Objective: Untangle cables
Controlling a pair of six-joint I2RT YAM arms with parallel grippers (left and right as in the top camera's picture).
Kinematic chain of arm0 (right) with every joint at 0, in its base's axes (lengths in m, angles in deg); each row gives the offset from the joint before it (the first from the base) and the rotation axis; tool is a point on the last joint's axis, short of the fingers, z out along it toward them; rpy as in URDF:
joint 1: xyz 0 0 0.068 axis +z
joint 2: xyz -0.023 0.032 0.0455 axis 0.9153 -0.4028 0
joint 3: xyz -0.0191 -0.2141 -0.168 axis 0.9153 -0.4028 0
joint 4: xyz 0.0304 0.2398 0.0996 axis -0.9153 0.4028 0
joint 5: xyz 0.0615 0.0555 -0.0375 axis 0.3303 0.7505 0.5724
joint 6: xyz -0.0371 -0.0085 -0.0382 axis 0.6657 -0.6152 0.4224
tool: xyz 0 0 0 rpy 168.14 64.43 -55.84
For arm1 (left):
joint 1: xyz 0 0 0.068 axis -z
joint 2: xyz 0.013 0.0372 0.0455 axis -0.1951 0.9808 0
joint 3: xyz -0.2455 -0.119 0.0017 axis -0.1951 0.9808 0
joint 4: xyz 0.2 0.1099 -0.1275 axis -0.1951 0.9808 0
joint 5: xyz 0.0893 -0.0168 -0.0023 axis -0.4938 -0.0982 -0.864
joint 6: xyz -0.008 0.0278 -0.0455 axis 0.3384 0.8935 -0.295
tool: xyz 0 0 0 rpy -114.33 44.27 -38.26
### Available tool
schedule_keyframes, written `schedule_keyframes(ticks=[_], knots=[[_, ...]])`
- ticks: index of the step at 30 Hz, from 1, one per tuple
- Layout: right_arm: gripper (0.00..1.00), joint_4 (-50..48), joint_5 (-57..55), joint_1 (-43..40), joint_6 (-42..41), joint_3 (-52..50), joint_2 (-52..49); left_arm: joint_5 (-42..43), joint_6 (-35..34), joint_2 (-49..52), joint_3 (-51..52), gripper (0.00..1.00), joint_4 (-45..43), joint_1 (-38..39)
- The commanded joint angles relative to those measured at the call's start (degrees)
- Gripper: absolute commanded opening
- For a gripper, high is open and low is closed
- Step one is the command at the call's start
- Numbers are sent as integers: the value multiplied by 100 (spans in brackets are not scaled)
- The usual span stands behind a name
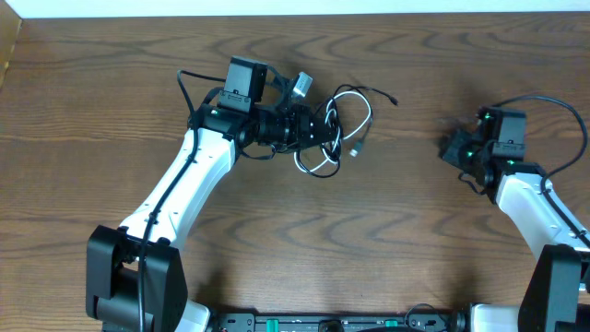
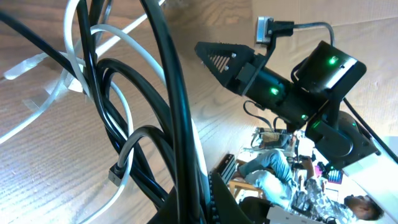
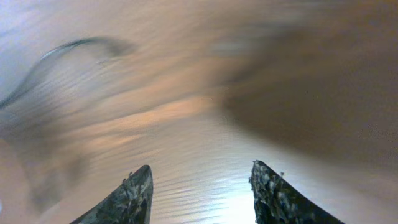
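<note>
Item: cables (image 2: 171,93), one white and the rest black, in a single knotted cluster toward 1 o'clock of the tabletop (image 1: 295,240) centre, with loops crossing over and through one another. Left gripper (image 1: 321,129): fingers together, clamped on black strands at the cluster's 9 o'clock edge, the loops directly ahead of them. Right gripper (image 1: 454,148): fingers apart with nothing between them, out at 3 o'clock and well apart from the cluster, which sits at its 9 o'clock. Hazard, as I judge it: with only one hold, a pull by the left arm would likely drag the whole cluster along or cinch the crossings tighter rather than free a strand. The right fingers could do the same by closing on several strands at once. The right wrist view is blurred, so its aim is uncertain.
</note>
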Motion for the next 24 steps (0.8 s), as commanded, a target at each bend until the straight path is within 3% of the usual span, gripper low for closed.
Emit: schedule_keyframes(ticks=[1,8,15,24], knots=[[50,-509,3285,105,546,151,190,66,214,-87,-33,7,-66,15],[52,-1036,3703,802,-695,160,195,-275,472,-87,-33,7,-92,92],[50,-1121,2892,1515,-1738,160,96,-271,557,-87,-33,8,-170,155],[41,-1554,2470,1893,-2468,160,-2,-470,811,-87,-33,8,-219,527]])
